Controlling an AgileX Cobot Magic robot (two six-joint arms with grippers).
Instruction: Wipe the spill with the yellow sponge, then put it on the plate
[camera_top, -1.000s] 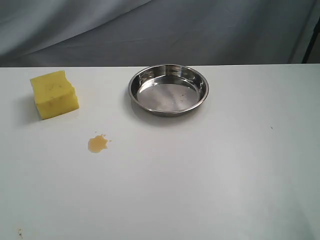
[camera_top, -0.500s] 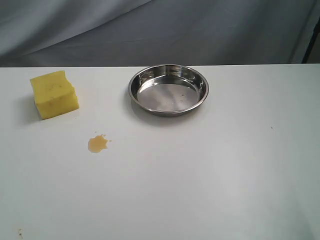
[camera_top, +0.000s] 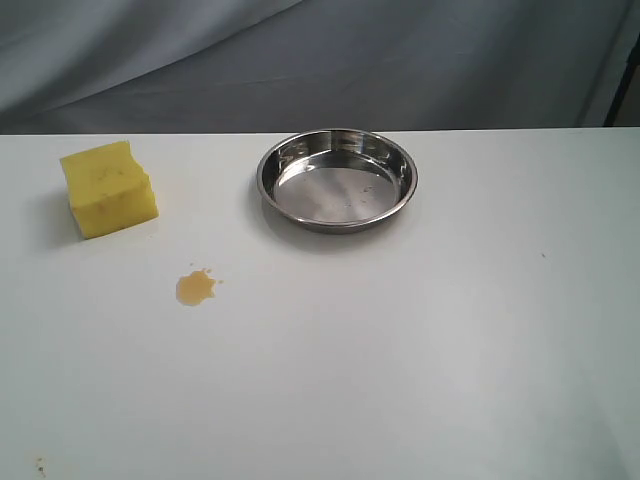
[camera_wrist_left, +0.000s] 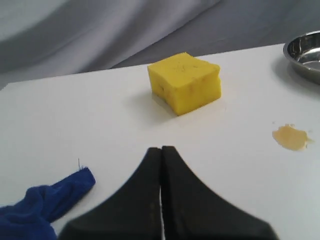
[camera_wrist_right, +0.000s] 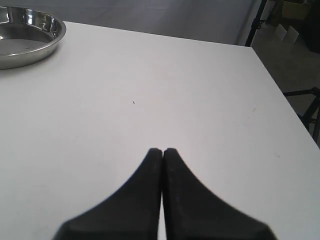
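The yellow sponge (camera_top: 108, 187) sits on the white table at the far left; the left wrist view shows the same sponge (camera_wrist_left: 184, 82) ahead of my left gripper (camera_wrist_left: 161, 148), which is shut and empty. The small orange-brown spill (camera_top: 195, 287) lies in front of the sponge, seen as the spill (camera_wrist_left: 291, 137) in the left wrist view. The steel plate (camera_top: 337, 179) stands empty at the back centre, its rim (camera_wrist_right: 55, 38) showing in the right wrist view. My right gripper (camera_wrist_right: 163, 149) is shut and empty over bare table. Neither gripper appears in the exterior view.
A blue cloth (camera_wrist_left: 40, 205) lies beside the left gripper. A grey curtain (camera_top: 320, 60) hangs behind the table. The table's right edge (camera_wrist_right: 280, 95) drops off to the floor, with stand legs (camera_wrist_right: 307, 107) beyond it.
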